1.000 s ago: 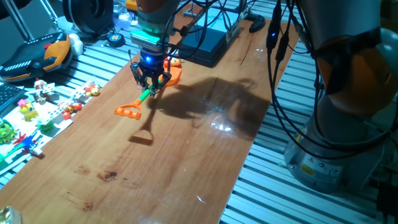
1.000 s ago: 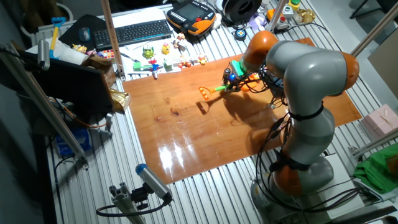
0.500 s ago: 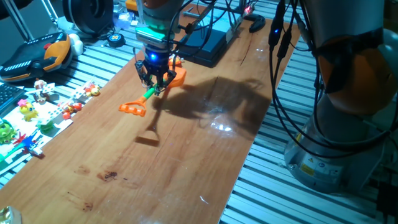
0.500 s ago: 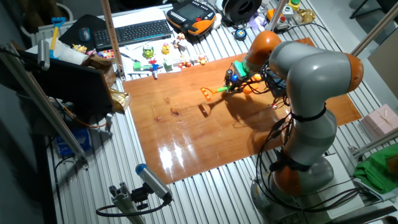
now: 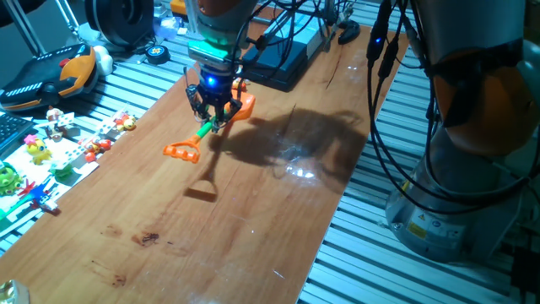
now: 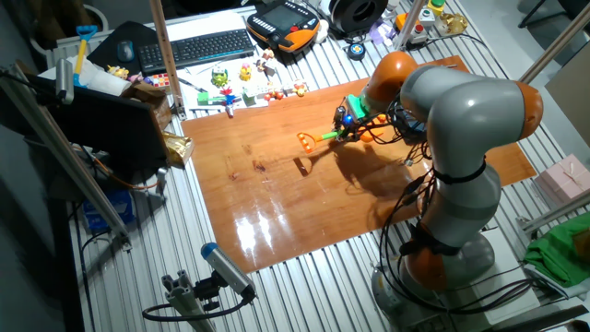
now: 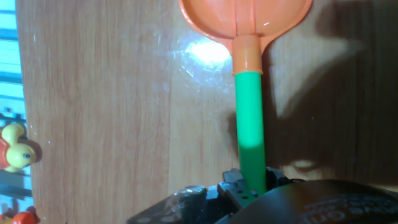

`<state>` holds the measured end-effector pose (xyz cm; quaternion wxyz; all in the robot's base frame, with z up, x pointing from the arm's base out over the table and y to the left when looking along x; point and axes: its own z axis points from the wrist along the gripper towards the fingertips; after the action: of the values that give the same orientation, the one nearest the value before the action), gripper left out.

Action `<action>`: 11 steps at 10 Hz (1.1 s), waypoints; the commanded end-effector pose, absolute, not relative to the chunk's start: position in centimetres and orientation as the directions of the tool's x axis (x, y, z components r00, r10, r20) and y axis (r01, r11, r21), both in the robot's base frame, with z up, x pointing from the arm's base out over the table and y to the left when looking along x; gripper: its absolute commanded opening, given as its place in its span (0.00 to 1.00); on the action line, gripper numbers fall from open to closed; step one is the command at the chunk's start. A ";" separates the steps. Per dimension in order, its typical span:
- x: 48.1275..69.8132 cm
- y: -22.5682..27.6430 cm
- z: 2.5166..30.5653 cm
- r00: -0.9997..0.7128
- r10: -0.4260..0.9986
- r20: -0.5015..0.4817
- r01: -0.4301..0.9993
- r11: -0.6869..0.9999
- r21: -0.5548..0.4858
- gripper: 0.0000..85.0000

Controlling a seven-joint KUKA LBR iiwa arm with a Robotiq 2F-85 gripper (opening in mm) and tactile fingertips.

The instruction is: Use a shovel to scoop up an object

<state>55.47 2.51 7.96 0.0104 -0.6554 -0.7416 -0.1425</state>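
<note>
- Orange and green plastic make up the shovel (image 5: 205,128), which is hanging above the wooden table (image 5: 253,211), casting a shadow on the boards below.
- The gripper (image 5: 212,114) is clamping the green shaft (image 7: 250,118) between its fingers, nearer the handle end.
- The orange scoop blade (image 7: 245,17) is pointing away from the hand in the hand view; the D-shaped loop (image 5: 181,151) is tilting up away from the table.
- The object cannot be made out for certain.
- Small toy figures (image 5: 38,152) are lying on the slatted surface beside the table.
</note>
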 end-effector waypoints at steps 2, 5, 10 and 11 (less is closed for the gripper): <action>56.4 3.4 7.5 -0.117 0.976 0.182 0.974 0.076 0.214 0.01; 57.1 4.5 7.6 -0.126 0.975 0.182 0.976 0.088 0.201 0.01; 58.1 6.2 8.2 -0.282 0.935 0.215 0.953 0.247 0.178 0.01; 58.5 6.0 8.4 -0.317 0.924 0.213 0.941 0.279 0.191 0.01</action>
<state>58.54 5.99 8.37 0.0295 -0.5863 -0.7971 -0.1416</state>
